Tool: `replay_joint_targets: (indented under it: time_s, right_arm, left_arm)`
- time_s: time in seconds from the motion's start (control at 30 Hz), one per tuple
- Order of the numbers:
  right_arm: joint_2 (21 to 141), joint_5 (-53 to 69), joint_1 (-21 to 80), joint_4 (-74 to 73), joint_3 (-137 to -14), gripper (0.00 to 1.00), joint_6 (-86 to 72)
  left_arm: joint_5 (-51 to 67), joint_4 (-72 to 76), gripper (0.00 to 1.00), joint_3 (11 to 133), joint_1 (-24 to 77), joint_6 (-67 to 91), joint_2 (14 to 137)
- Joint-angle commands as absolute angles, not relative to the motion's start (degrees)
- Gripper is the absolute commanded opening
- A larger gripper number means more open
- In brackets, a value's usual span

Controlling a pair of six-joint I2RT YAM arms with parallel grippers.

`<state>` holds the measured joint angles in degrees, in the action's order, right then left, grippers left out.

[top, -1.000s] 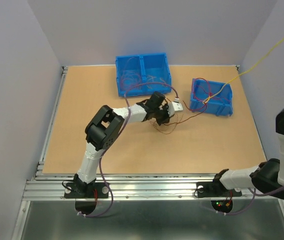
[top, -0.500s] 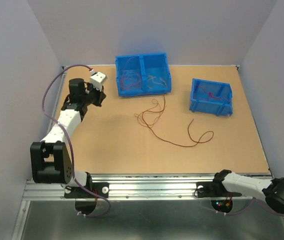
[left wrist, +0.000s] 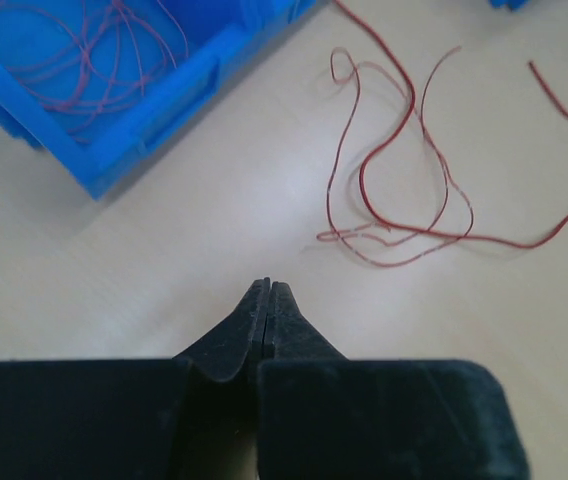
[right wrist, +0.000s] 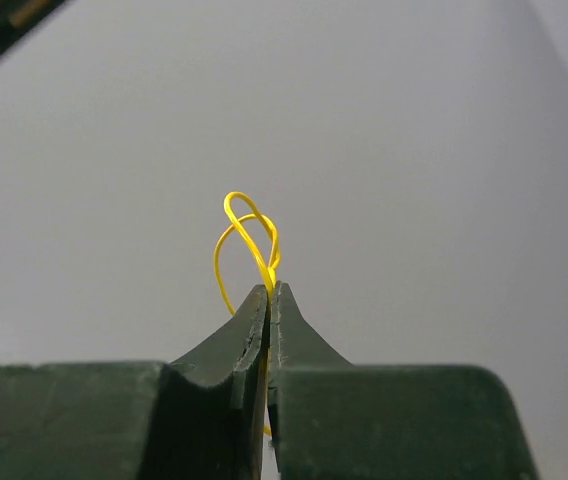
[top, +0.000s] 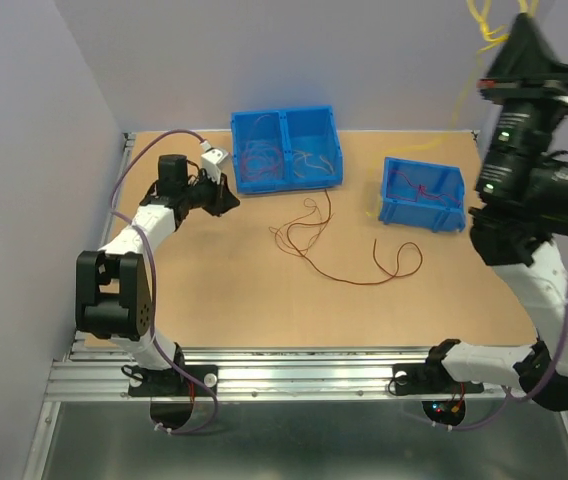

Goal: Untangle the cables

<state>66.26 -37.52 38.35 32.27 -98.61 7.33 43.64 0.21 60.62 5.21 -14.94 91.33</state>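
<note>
Right wrist view: a yellow cable (right wrist: 235,194) loops from the right gripper (right wrist: 269,292), pinched tight and held high. Red cables (top: 299,238) curl on the table (top: 214,300) below the double bin (top: 286,125). The left gripper (left wrist: 268,292) is closed, empty.

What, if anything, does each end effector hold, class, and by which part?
The right end effector pinches the yellow cable just below a small loop, which pokes out beyond it. The left end effector is shut on nothing.
</note>
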Motion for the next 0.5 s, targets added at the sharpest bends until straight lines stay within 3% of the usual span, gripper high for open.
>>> replay_joint_targets:
  time_s: [0.0, 0.13, 0.47]
  right_arm:
    - [70.0, -37.4, 38.8, 34.2, -95.9, 0.01, 0.4]
    - [77.4, -36.3, 38.8, 34.5, -95.6, 0.01, -3.3]
    - [94.7, -35.8, 38.6, 40.1, -97.0, 0.0, -5.6]
  left_arm:
    - [44.8, 9.9, 0.06, 63.5, 5.0, -6.2, 84.6]
    - [41.6, 17.3, 0.13, 63.8, 5.1, -0.4, 81.7]
    - [36.9, 31.2, 0.14, 55.8, 6.3, 1.4, 82.0]
